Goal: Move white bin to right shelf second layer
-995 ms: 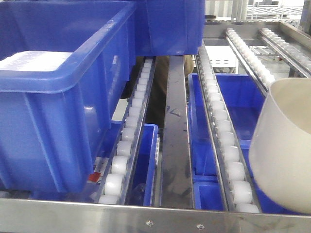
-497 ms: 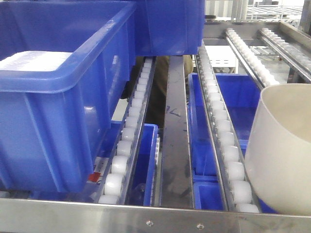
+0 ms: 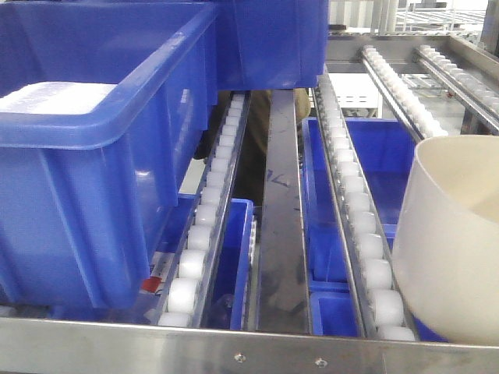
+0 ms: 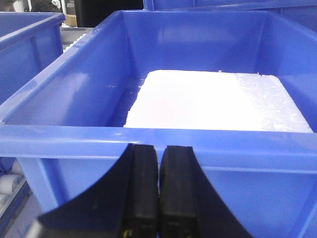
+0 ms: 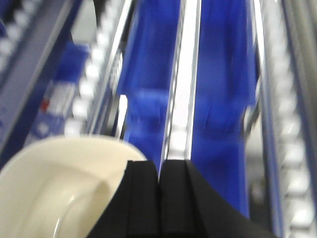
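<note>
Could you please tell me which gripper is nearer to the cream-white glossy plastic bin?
Right. The right gripper is closed beside the cream-white glossy plastic bin's rim, while the left gripper hangs shut before the big blue plastic crate holding a white foam slab.

Left gripper [image 4: 158, 191] sits at the bottom of the frame, black fingers [image 4: 141, 188] pressed together with just a thin seam between them. Right behind it is a blue crate [image 4: 64, 89], its front rim running straight across. Inside lies a white foam slab [image 4: 213, 101], flat, with a crumbly speckled patch on its right. Another blue crate [image 4: 25, 44] stands off to the left.
</note>
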You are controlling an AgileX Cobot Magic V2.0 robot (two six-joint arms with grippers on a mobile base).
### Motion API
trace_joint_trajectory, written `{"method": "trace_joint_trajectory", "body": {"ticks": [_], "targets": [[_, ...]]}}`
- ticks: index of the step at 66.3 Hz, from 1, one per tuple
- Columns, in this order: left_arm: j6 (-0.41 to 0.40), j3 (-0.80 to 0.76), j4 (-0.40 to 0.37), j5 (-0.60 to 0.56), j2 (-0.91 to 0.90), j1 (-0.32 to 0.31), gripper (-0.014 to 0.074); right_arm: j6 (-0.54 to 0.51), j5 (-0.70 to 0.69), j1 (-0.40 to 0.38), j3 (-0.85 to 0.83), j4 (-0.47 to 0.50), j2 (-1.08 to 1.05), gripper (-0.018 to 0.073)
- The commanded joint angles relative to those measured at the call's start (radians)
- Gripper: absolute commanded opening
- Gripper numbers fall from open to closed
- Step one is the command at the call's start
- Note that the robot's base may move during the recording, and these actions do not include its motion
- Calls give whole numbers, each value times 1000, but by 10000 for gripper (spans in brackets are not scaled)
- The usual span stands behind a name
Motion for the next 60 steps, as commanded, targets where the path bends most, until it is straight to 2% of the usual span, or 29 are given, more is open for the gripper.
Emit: {"method": "trace_joint_trajectory", "body": {"ticks": [1, 29, 60], "targets": [[-3, 37, -6, -81, -16, -6, 85, -20, -138, -5, 16, -2, -51, 56], [-3, 37, -6, -81, -16, -6, 85, -20, -445, -5, 263, 1, -274, 56], [-3, 37, -6, -81, -16, -6, 85, -20, -408, 12, 278, 1, -288, 56]]}}
